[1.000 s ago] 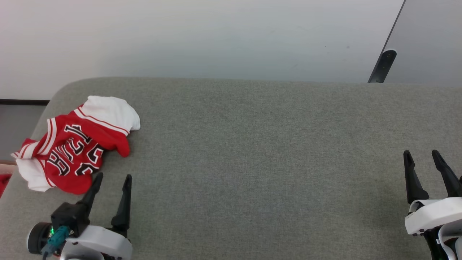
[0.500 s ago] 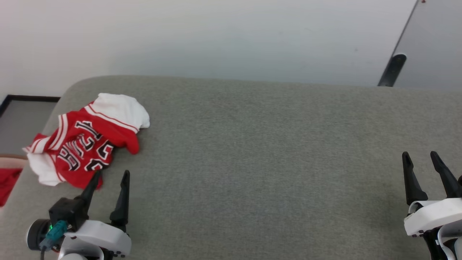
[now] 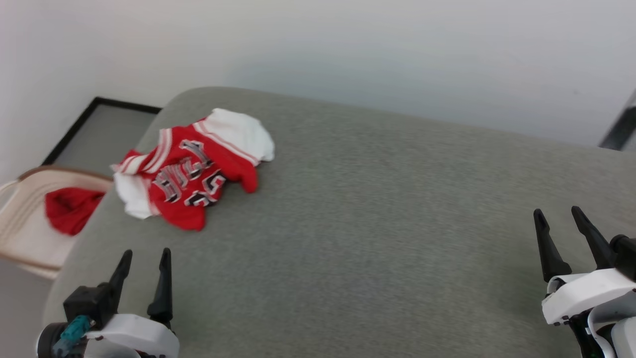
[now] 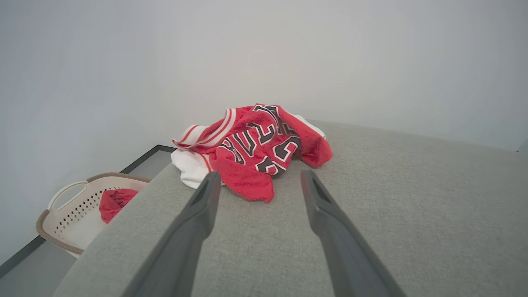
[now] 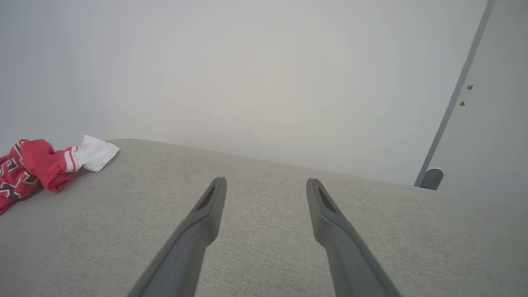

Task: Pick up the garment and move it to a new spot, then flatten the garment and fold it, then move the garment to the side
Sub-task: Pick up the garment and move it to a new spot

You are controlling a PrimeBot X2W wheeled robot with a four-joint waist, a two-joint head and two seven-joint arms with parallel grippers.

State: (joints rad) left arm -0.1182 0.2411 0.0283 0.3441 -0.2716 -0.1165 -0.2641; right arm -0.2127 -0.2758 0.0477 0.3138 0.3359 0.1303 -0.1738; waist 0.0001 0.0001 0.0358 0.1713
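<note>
Crumpled garment [image 3: 191,171] ahead of left gripper [image 3: 146,252], fingers [image 4: 198,222] apart, seemingly not touching.

A grey fabric surface [image 3: 377,223] spans the scene, a beige perforated basket [image 4: 76,208] off its left edge holds a plain red cloth [image 4: 114,201], and a white wall [image 3: 348,49] stands behind.

Head view downward, wrist views low, sharing garment [image 3: 191,171]
</note>
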